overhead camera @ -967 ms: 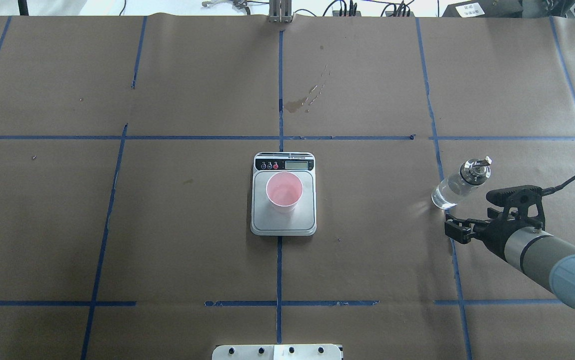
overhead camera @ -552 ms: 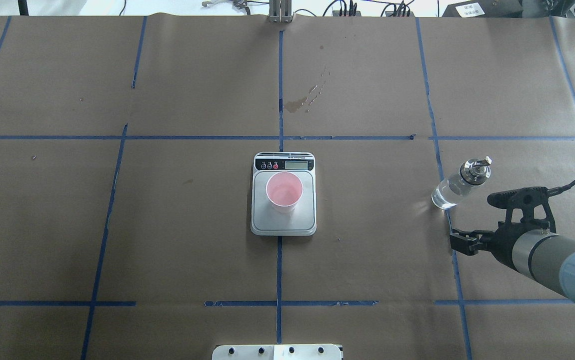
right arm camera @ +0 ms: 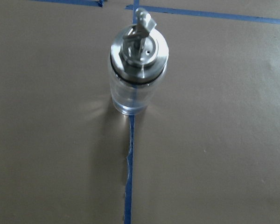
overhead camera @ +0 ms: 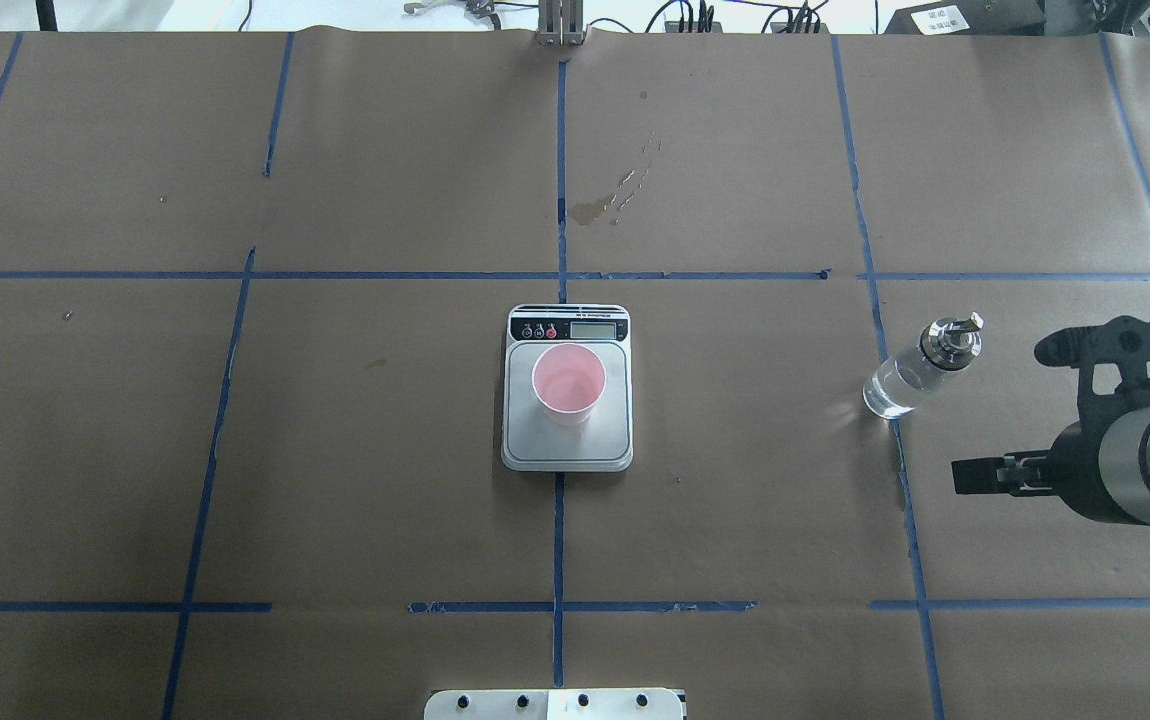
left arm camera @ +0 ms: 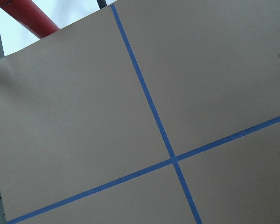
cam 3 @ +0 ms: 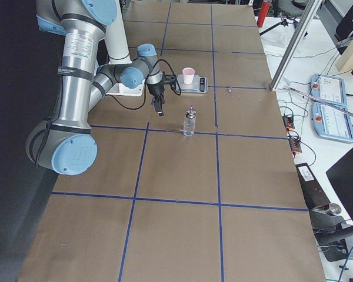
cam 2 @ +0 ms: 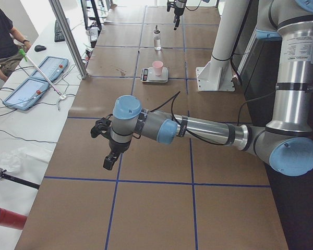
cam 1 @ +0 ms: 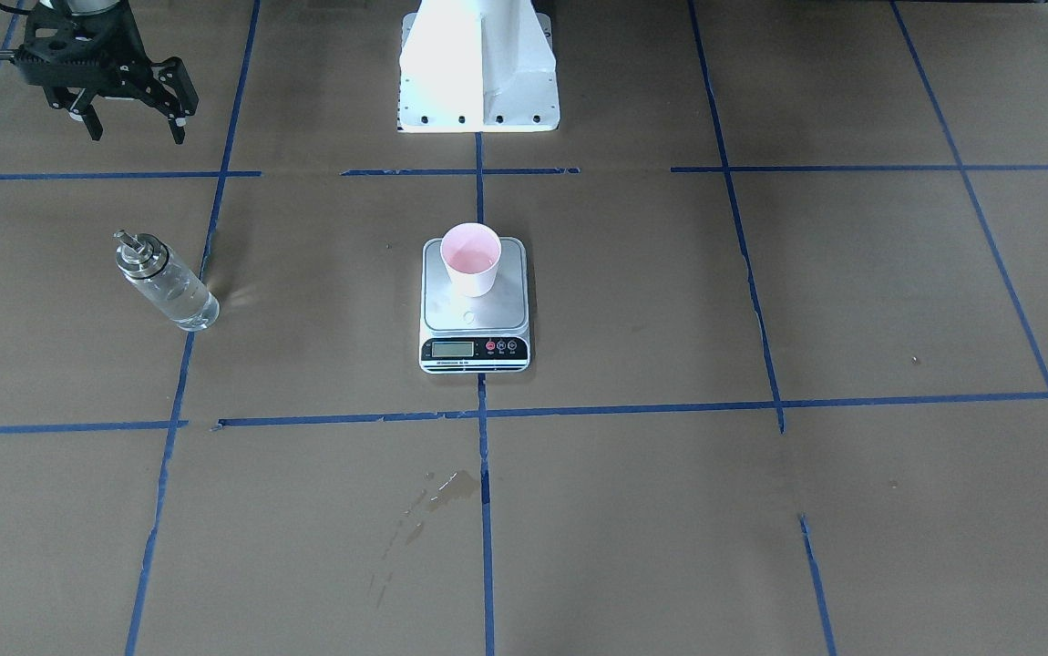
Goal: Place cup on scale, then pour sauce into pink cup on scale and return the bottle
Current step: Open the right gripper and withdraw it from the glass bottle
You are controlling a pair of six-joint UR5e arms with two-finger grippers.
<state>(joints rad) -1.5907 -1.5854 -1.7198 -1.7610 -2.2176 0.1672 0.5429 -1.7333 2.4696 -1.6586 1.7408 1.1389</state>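
Note:
The pink cup (overhead camera: pixel 568 382) (cam 1: pixel 470 258) stands upright on the scale (overhead camera: pixel 567 447) (cam 1: pixel 474 316) at the table's centre. Far to its right in the overhead view, the clear glass bottle (overhead camera: pixel 920 370) (cam 1: pixel 164 282) (right arm camera: pixel 137 70) stands upright on a blue tape line, silver cap on, with clear sauce (overhead camera: pixel 890 390) inside. My right gripper (overhead camera: pixel 1010 412) (cam 1: pixel 137 128) is open and empty, well clear of the bottle on the robot's side. My left gripper (cam 2: pixel 107 148) hangs over bare paper far from everything; it is empty, but I cannot tell whether it is open or closed.
The white robot base (cam 1: pixel 478 64) (overhead camera: pixel 555 703) sits at the table's near edge. A dried stain (overhead camera: pixel 615 195) marks the paper beyond the scale. A person (cam 2: pixel 2 36) sits at a side table with tablets. A red pole (left arm camera: pixel 32 16) lies past the left end.
My right gripper has drawn back to the right, away from the bottle, still open. The bottle, cup and scale have not moved.

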